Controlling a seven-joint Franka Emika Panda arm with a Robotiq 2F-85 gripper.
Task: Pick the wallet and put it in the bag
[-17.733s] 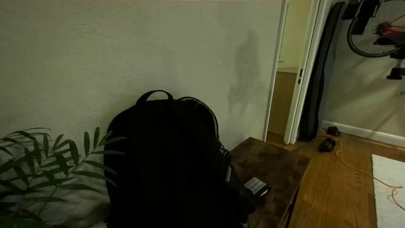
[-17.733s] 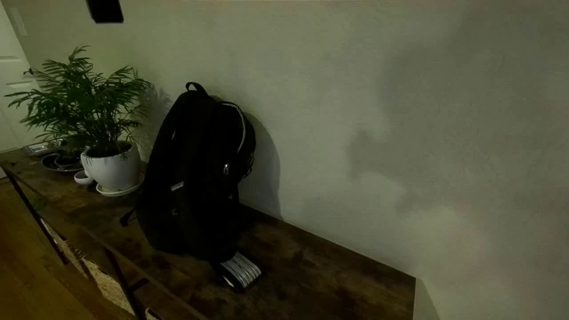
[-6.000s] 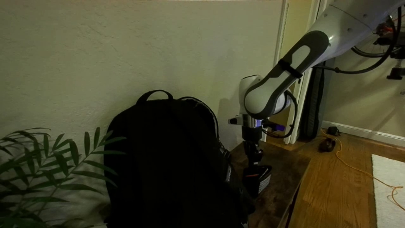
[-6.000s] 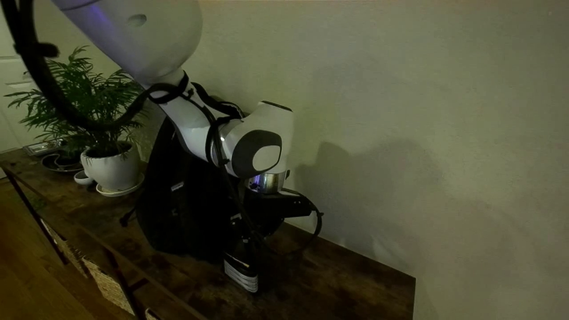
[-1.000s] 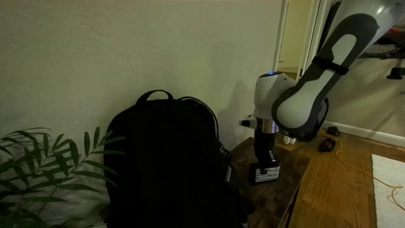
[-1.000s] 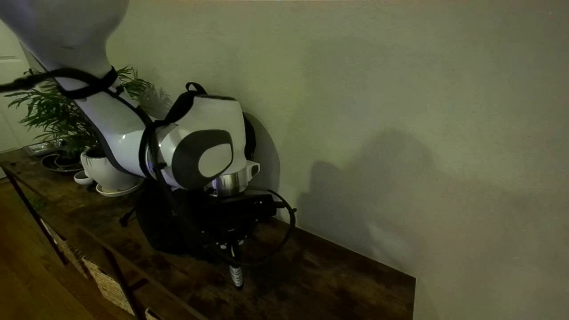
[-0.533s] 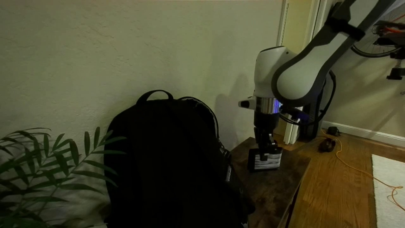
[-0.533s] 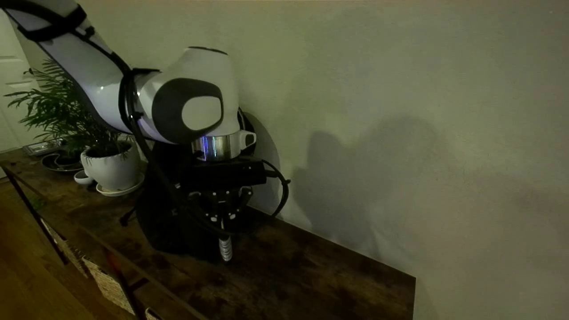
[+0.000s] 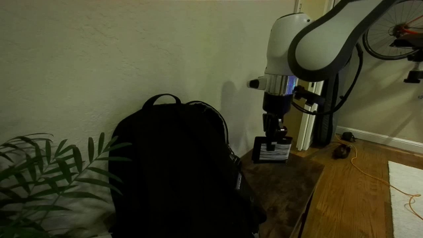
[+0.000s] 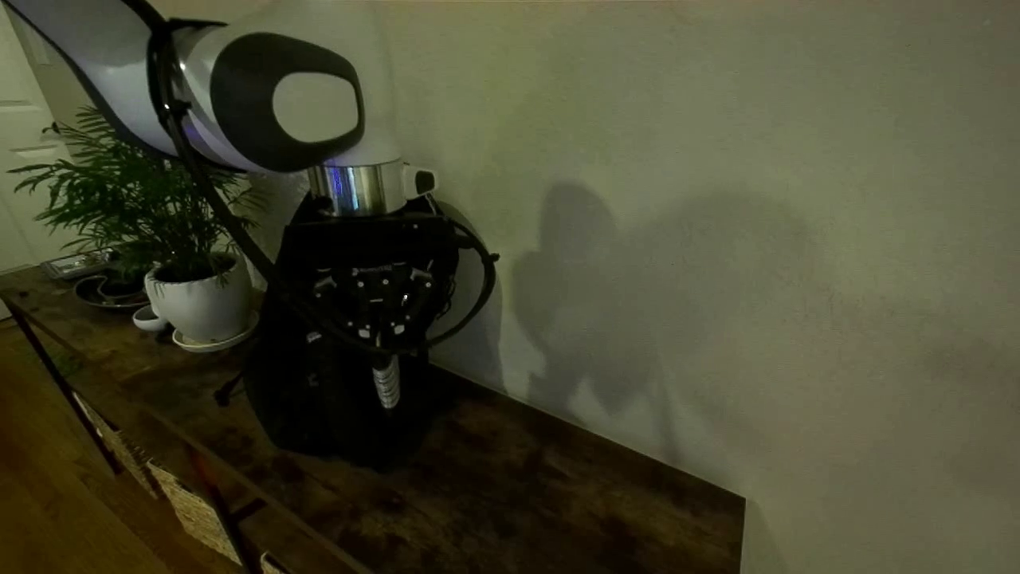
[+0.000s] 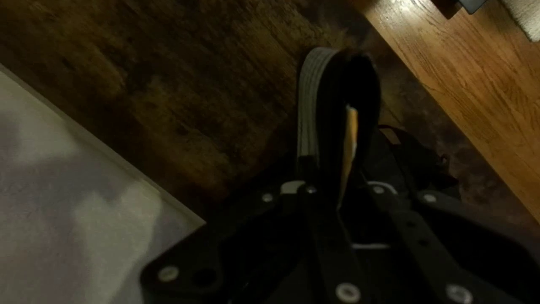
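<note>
The wallet, black with a grey-white striped face, hangs above the tabletop with my gripper shut on its upper part. In an exterior view the wallet appears edge-on, with the dark bag behind it. From the wrist, the wallet points away between the fingers, folded, an orange-brown slip showing inside; the fingertips are dark and hard to make out. The black bag stands upright against the wall, to the left of my gripper in that view. A grey-edged zip opening shows at its upper right side; the inside is hidden.
A dark brown wooden table carries the bag. Behind the arm, a leafy plant in a white pot stands by a small white cup. The pale wall runs close along the table's back edge.
The wallet first lay on the table beside the bag, then was gripped and turned. Over the last second, arm and wallet have risen well above the tabletop; the bag has stayed put.
</note>
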